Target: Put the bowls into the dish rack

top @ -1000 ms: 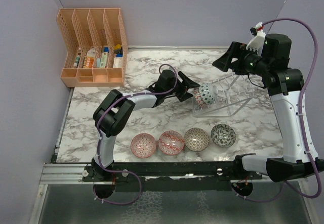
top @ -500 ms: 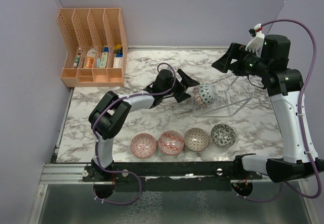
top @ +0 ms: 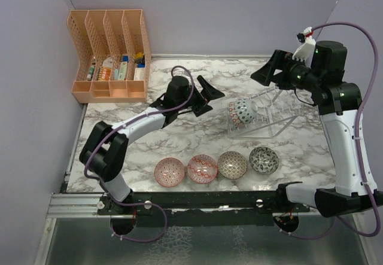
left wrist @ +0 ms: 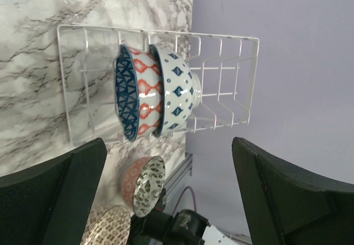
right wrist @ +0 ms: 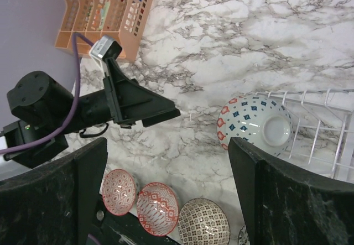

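Standing on edge at the left end of the dish rack (top: 278, 120) are two bowls: a white bowl with blue diamonds (left wrist: 176, 93) and, beside it, a bowl with blue triangles and red lattice (left wrist: 135, 98). They appear to touch, one partly nested in the other. The left fingers (top: 210, 91) are spread wide and hold nothing, hovering over the table (top: 179, 139) to the left of the rack and apart from it. The right fingers (top: 264, 75) hang raised near the rack's far side, parted, with nothing between them. Four more bowls sit in a row along the table's near edge: a red bowl (top: 169, 171), a pink-red bowl (top: 202, 168), a brownish bowl (top: 232, 164) and a dark grey-green bowl (top: 264, 160). An orange file organiser (top: 111, 52) stands at the far left corner.
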Controlling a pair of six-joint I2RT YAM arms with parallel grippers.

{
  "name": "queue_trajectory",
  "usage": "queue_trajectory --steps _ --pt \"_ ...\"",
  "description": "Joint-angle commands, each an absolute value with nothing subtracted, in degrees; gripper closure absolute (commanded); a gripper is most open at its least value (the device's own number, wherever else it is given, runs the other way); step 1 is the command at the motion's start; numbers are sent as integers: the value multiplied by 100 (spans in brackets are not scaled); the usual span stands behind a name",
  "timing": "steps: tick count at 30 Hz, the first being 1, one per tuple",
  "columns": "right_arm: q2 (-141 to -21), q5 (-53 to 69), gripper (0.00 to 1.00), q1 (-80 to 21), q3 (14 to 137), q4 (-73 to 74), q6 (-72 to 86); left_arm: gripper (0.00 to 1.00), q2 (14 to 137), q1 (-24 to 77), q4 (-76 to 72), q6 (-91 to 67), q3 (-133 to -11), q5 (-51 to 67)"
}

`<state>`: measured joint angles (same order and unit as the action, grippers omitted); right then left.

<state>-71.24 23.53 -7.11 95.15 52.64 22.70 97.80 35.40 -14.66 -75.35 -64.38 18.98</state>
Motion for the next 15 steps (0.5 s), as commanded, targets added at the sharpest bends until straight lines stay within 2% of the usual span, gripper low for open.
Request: queue_trajectory --steps 1,4,10,15 --pt "-7088 2295 7 -685 9960 5460 2320 1 8978 3409 -293 -6556 -6320 2028" --pt "-7092 2183 0 -684 10082 5634 2352 1 8577 3379 845 -5634 -6514 1939" --pt "-7109 2072 1 -686 10168 5812 2524 1 7900 3384 3009 -4370 -6850 1581" --pt "-7153 2057 1 -685 10101 5982 2657 11 7507 3454 4436 -3898 -6808 1480"
